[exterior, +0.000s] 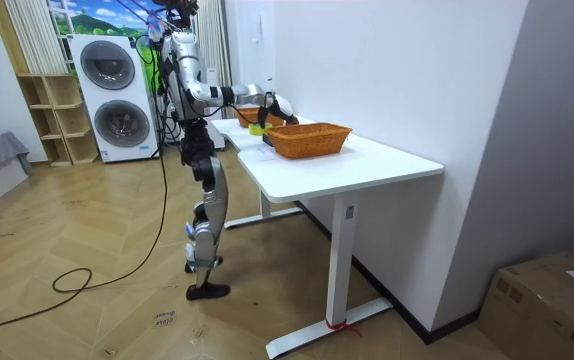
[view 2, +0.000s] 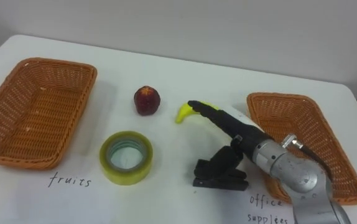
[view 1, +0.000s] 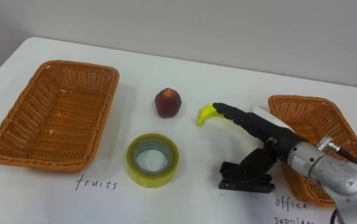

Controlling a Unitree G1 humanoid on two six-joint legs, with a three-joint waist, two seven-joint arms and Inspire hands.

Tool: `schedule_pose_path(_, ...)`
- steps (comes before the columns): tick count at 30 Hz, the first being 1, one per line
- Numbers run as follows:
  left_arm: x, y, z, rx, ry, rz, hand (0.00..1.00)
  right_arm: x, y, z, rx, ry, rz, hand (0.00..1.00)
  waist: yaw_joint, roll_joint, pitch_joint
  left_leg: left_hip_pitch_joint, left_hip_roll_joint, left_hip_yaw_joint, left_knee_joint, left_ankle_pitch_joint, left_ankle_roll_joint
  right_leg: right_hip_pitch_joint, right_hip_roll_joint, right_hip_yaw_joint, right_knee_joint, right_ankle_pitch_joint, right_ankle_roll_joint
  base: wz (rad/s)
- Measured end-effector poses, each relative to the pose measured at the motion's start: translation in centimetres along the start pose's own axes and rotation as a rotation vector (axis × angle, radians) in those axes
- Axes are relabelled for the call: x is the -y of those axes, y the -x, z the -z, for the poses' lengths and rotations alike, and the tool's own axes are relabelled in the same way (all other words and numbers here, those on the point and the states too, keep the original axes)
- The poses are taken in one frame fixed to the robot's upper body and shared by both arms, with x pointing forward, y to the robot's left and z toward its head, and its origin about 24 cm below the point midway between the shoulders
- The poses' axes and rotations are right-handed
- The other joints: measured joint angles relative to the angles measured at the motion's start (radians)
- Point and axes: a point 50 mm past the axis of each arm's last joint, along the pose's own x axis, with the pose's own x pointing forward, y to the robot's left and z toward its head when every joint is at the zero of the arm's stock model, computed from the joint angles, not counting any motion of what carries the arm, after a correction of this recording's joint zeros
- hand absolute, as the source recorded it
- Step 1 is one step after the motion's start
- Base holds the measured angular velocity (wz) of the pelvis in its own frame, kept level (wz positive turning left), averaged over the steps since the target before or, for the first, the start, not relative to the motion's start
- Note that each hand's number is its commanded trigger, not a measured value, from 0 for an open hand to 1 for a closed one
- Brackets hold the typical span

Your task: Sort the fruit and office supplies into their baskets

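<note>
Right hand (view 1: pixel 260 130), fingers straight, nothing held, is extended to small yellow banana (view 1: pixel 204 116). Black stapler is seen under its thumb, beside orange wicker basket (view 1: pixel 304 101).

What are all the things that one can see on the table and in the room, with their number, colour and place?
table: 1, white, beside the wall
left basket: 1, brown wicker, empty, at the robot's left
right basket: 1, brown wicker, at the robot's right
red fruit: 1, dark red, between the baskets, on the far side
banana: 1, yellow, right of the red fruit, partly hidden by the fingers
tape roll: 1, yellow-green, lying flat, nearer than the red fruit
stapler: 1, black, left of the right basket
washing machines: 2, white, stacked, behind the robot
cardboard box: 1, brown, on the floor, room view's right
right robot hand: 1, dark, fingers straight, fingertips at the banana, contact unclear
</note>
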Motion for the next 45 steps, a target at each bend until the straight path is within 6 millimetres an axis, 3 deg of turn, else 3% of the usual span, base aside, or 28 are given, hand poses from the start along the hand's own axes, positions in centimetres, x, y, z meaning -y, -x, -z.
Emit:
schedule_pose_path(10, -0.3, -0.1, -0.2, 0.007, -0.001, -0.006, 0.00, -0.5, -0.1, 1.1, -0.042, -0.024, -0.055, 0.00, 0.001, -0.012, 0.0008, 0.000, 0.000, 0.000, 0.000, 0.000, 0.000, -0.005, -0.001, -0.004, -0.002, 0.001, 0.001, 0.00)
schedule_pose_path(45, -0.5, -0.1, 0.3, -0.036, -0.020, -0.008, 0.00, -0.3, 0.5, 2.4, -0.238, 0.124, -0.150, 0.00, 0.002, -0.011, 0.0013, 0.006, -0.002, -0.002, -0.005, 0.000, 0.000, 0.005, 0.000, -0.001, -0.002, 0.001, 0.002, 0.00)
